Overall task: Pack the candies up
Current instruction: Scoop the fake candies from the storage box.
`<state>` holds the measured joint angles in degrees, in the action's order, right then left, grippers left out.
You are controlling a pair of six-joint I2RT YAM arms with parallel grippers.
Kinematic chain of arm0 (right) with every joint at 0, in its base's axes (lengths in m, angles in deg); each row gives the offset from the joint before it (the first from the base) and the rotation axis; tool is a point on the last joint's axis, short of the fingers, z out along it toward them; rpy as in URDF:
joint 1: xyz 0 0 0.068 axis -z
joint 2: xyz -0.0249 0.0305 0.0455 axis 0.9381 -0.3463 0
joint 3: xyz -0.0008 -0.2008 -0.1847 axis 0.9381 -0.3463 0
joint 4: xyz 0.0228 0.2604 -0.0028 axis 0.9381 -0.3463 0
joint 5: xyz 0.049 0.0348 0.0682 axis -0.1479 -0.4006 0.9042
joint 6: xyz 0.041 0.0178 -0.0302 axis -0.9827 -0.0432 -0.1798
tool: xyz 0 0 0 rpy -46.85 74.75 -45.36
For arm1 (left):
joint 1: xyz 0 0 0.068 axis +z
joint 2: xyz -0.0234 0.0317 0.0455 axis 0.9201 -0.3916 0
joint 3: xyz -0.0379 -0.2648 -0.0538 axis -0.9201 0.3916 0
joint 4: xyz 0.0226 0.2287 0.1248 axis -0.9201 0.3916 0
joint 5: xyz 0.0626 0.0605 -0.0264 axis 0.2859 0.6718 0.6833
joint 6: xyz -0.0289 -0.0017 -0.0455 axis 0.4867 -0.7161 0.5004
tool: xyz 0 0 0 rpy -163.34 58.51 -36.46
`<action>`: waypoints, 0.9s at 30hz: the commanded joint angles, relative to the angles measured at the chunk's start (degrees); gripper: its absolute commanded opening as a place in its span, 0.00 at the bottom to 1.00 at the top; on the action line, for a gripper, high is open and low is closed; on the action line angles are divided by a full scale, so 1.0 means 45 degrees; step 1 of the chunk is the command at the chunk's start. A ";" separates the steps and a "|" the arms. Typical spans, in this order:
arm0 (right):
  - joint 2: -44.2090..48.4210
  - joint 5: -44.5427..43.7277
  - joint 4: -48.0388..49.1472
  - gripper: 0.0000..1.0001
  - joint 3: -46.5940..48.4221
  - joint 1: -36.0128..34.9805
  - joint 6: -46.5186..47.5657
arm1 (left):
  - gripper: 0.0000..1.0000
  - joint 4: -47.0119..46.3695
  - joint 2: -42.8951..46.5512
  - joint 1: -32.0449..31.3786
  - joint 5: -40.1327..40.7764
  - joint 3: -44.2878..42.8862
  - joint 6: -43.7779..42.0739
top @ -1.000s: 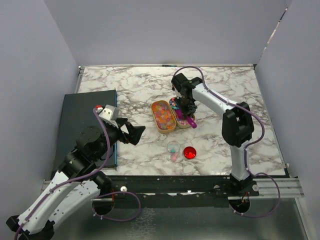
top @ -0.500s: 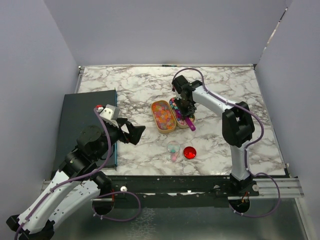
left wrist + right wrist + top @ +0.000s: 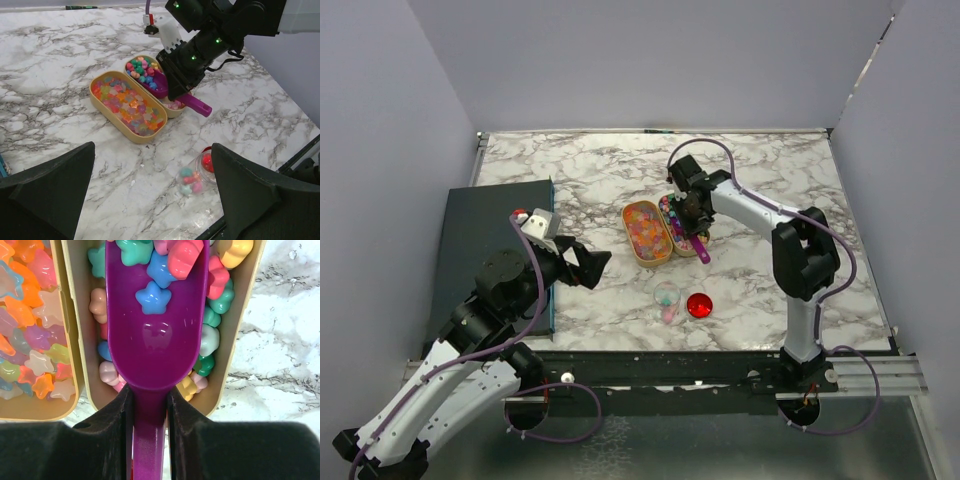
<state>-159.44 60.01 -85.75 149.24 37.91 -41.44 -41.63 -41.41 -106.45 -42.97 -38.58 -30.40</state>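
The candies [image 3: 215, 315] are small pastel sweets filling the right-hand tan oval tray [image 3: 250, 300]; they also show in the top view [image 3: 668, 207] and the left wrist view [image 3: 142, 70]. My right gripper [image 3: 148, 400] is shut on the handle of the purple scoop [image 3: 155, 345], whose bowl lies in that tray with a few candies [image 3: 153, 297] in it. In the top view the right gripper [image 3: 692, 215] is over the tray. A clear jar [image 3: 666, 298] holds a few candies. My left gripper [image 3: 585, 265] is open and empty, left of the jar.
A second tan tray [image 3: 647, 232] of translucent gummy stars lies just left of the candy tray. A shiny red round lid [image 3: 698, 305] lies right of the jar. A dark board [image 3: 485, 240] covers the table's left side. Walls close in on three sides.
The right wrist has shifted slightly over the candy tray and the scoop's handle has swung a little. The left arm has not moved.
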 commanded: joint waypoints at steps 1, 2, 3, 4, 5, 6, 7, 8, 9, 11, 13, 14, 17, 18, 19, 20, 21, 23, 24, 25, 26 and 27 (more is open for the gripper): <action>-0.0083 -0.0316 0.1082 0.01 -0.0984 0.0131 0.0106 | 0.99 0.0130 -0.0051 -0.0043 0.0297 0.0034 -0.0159; -0.0016 -0.0333 0.1184 0.01 -0.1112 0.0122 0.0125 | 0.99 0.0143 -0.0057 -0.0031 0.0303 0.0035 -0.0162; 0.0063 -0.0335 0.1299 0.01 -0.1233 0.0121 0.0145 | 0.99 0.0122 -0.0087 -0.0030 0.0313 0.0025 -0.0167; 0.0156 -0.0353 0.1401 0.01 -0.1378 0.0121 0.0177 | 0.99 0.0125 -0.0100 -0.0027 0.0324 0.0034 -0.0167; 0.0253 -0.0369 0.1536 0.01 -0.1530 0.0121 0.0198 | 0.99 0.0130 -0.0109 -0.0028 0.0328 0.0030 -0.0165; 0.0385 -0.0401 0.1741 0.01 -0.1720 0.0121 0.0217 | 0.99 0.0116 -0.0125 -0.0044 0.0323 0.0035 -0.0167; 0.0506 -0.0412 0.1923 0.01 -0.1944 0.0119 0.0227 | 0.99 0.0112 -0.0129 -0.0036 0.0323 0.0038 -0.0167; 0.0643 -0.0426 0.2143 0.01 -0.2136 0.0116 0.0261 | 0.99 0.0116 -0.0132 -0.0028 0.0350 0.0043 -0.0167; 0.0748 -0.0418 0.2330 0.01 -0.2333 0.0121 0.0299 | 0.99 0.0119 -0.0145 -0.0029 0.0351 0.0036 -0.0180; 0.0942 -0.0450 0.2614 0.01 -0.2636 0.0121 0.0307 | 0.99 0.0114 -0.0169 -0.0023 0.0343 0.0054 -0.0187; 0.1142 -0.0453 0.2993 0.01 -0.3001 0.0120 0.0321 | 0.99 0.0091 -0.0184 -0.0033 0.0320 0.0052 -0.0177; 0.1258 -0.0453 0.3188 0.01 -0.3210 0.0121 0.0326 | 0.99 0.0074 -0.0198 -0.0047 0.0298 0.0054 -0.0195; 0.1567 -0.0453 0.3682 0.01 -0.3688 0.0113 0.0324 | 0.99 0.0052 -0.0242 -0.0028 0.0257 0.0057 -0.0199; 0.1670 -0.0472 0.3818 0.01 -0.3787 0.0110 0.0309 | 0.99 0.0050 -0.0247 -0.0039 0.0256 0.0060 -0.0196; 0.1778 -0.0516 0.3906 0.01 -0.3914 0.0120 0.0292 | 0.99 0.0042 -0.0284 -0.0028 0.0256 0.0058 -0.0215; 0.1894 -0.0561 0.4027 0.01 -0.4023 0.0119 0.0273 | 0.99 0.0034 -0.0303 -0.0024 0.0271 0.0072 -0.0210; 0.2030 -0.0569 0.4140 0.01 -0.4107 0.0121 0.0278 | 0.99 0.0043 -0.0323 -0.0034 0.0275 0.0057 -0.0221; 0.2304 -0.0606 0.4382 0.01 -0.4312 0.0121 0.0287 | 0.99 0.0032 -0.0353 -0.0029 0.0271 0.0072 -0.0222; 0.2512 -0.0626 0.4497 0.01 -0.4436 0.0111 0.0314 | 0.99 0.0028 -0.0363 -0.0029 0.0275 0.0064 -0.0223; 0.2654 -0.0660 0.4618 0.01 -0.4527 0.0120 0.0352 | 0.99 0.0013 -0.0386 -0.0044 0.0292 0.0061 -0.0243; 0.2772 -0.0684 0.4727 0.01 -0.4619 0.0121 0.0405 | 0.99 0.0011 -0.0394 -0.0031 0.0287 0.0073 -0.0233; 0.2904 -0.0696 0.4791 0.01 -0.4741 0.0121 0.0456 | 0.99 0.0025 -0.0402 -0.0030 0.0311 0.0074 -0.0239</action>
<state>-148.66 59.38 -65.40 130.44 37.97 -40.39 -41.65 -42.94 -106.45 -42.58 -38.58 -30.61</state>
